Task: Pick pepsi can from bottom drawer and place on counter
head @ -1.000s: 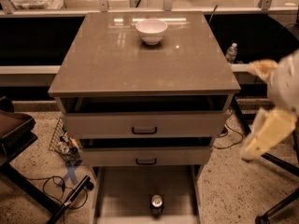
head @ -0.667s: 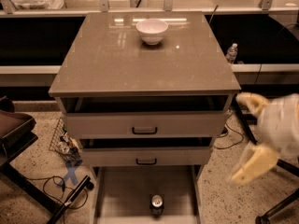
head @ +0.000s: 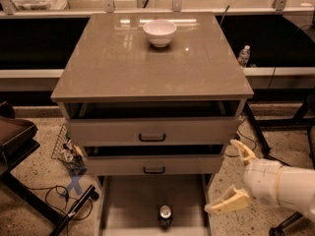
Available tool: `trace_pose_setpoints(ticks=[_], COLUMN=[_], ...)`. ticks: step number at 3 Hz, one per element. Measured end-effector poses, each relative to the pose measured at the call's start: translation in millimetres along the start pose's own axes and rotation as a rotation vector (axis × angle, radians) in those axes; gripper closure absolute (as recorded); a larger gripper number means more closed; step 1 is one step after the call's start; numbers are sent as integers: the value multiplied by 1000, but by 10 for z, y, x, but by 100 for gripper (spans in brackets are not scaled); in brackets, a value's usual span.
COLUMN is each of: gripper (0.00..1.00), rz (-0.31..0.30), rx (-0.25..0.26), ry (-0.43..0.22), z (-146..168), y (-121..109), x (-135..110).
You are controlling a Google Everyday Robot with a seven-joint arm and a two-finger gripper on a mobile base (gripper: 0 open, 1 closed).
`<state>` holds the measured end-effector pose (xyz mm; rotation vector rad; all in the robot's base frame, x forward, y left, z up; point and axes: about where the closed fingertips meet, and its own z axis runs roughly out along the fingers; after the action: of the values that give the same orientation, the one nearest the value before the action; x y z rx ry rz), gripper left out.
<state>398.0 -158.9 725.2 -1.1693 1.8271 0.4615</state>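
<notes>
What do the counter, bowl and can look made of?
Counter: glossy laminate or stone; it mirrors lights. White bowl: smooth, ceramic or plastic. Pepsi can: metal, judging by its silvery top. The gripper, open, hangs right of the bottom drawer.

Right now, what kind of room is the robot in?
Probably a robot test lab: a drawer cabinet on speckled floor, loose cables, a pepsi can in the bottom drawer. The hand is open beside the drawers.

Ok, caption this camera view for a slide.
Pepsi can in the bottom drawer, gripper open beside it, white bowl on the counter.
</notes>
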Motion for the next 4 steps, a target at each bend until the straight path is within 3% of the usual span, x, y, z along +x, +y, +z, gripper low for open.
trace_pose_setpoints(ticks=[1,2,3,4], gripper=[0,0,0,0], rz=[45,86,86,109], rx=[25,19,19,15], ry=[-118,-184,-184,-210], z=[340,578,578,839], y=[22,107,107,171], x=[302,535,534,761])
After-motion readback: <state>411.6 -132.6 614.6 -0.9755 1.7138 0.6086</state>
